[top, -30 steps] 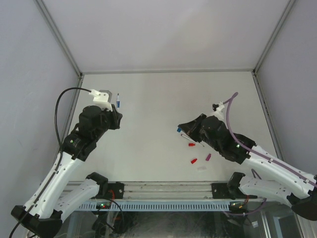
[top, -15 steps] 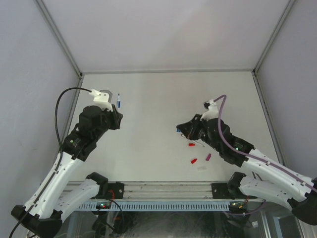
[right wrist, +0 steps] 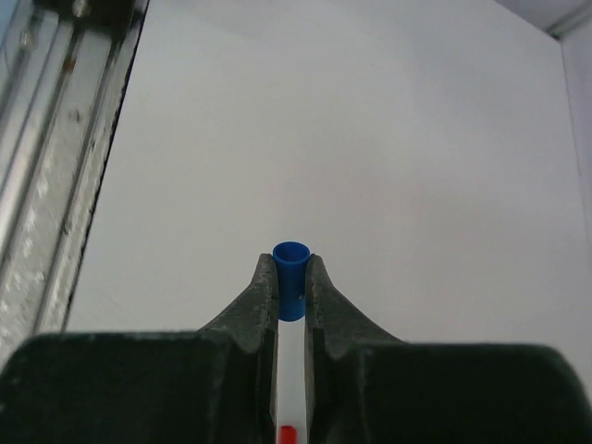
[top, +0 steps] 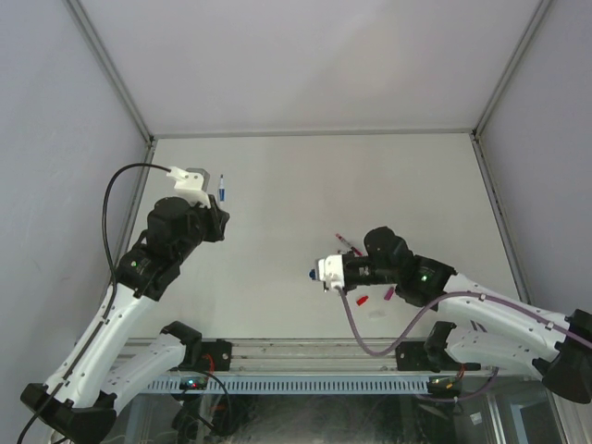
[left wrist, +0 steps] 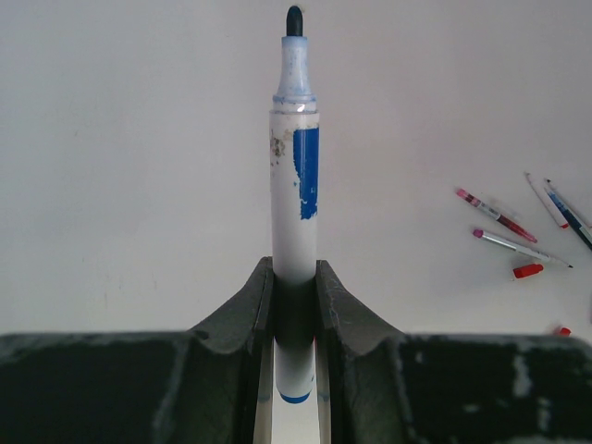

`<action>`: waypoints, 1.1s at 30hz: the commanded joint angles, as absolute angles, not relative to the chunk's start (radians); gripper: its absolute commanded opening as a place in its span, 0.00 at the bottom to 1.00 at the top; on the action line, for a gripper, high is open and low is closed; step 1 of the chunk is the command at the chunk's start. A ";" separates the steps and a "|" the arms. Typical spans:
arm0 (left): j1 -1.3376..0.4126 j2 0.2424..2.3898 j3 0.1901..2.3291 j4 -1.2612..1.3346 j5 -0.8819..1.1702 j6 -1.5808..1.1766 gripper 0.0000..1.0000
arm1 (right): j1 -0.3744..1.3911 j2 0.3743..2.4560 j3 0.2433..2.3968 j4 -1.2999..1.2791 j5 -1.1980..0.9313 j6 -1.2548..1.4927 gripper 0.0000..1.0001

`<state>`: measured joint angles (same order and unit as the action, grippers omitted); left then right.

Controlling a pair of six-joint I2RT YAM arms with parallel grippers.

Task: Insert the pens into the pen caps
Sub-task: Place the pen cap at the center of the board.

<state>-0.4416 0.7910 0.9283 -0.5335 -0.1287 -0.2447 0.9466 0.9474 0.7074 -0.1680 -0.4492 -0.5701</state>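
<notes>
At the far left of the table [top: 277, 185], the left gripper [top: 215, 205] is clamped on a blue pen [top: 221, 188]. The left wrist view shows its fingers [left wrist: 254, 305] pinching the lower part of the whitish barrel. The pen stands straight out beyond them, its dark tip bare and pointing away toward the far side.

Right of middle and nearer the front edge, the right gripper [right wrist: 291, 270] points left and holds a blue cap [right wrist: 291, 277]. The jaws are closed on the cap's sides, and its open mouth faces away from the gripper, above the bare table top.

Further right, loose pens [left wrist: 496, 215] lie flat on the table. From above only one, red-ended, shows clearly, just far of the right arm [top: 416, 277]; the others are hidden by the arm. A red cap [top: 363, 300] and a magenta cap [top: 388, 293] lie on the near side of that arm, close together but apart, well away from the blue pen.
</notes>
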 commanded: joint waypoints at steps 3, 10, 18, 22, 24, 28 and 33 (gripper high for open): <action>-0.433 0.775 0.918 -0.495 -0.141 -0.254 0.00 | 1.028 1.059 0.820 -0.496 -0.474 -1.164 0.00; -0.434 0.759 0.919 -0.501 -0.156 -0.253 0.00 | 1.069 1.328 0.970 -0.769 -0.337 -1.319 0.00; -0.434 0.758 0.919 -0.501 -0.150 -0.254 0.00 | 1.064 1.612 1.086 -0.826 -0.315 -1.304 0.00; -0.434 0.759 0.918 -0.501 -0.147 -0.254 0.00 | 1.063 1.674 1.111 -0.812 -0.310 -1.313 0.00; -0.433 0.759 0.918 -0.501 -0.148 -0.254 0.00 | 1.062 1.696 1.121 -0.814 -0.312 -1.318 0.00; -0.434 0.761 0.919 -0.503 -0.155 -0.254 0.00 | 1.060 1.739 1.146 -0.832 -0.317 -1.314 0.01; -0.434 0.763 0.921 -0.504 -0.150 -0.252 0.00 | 1.058 1.773 1.158 -0.840 -0.317 -1.308 0.13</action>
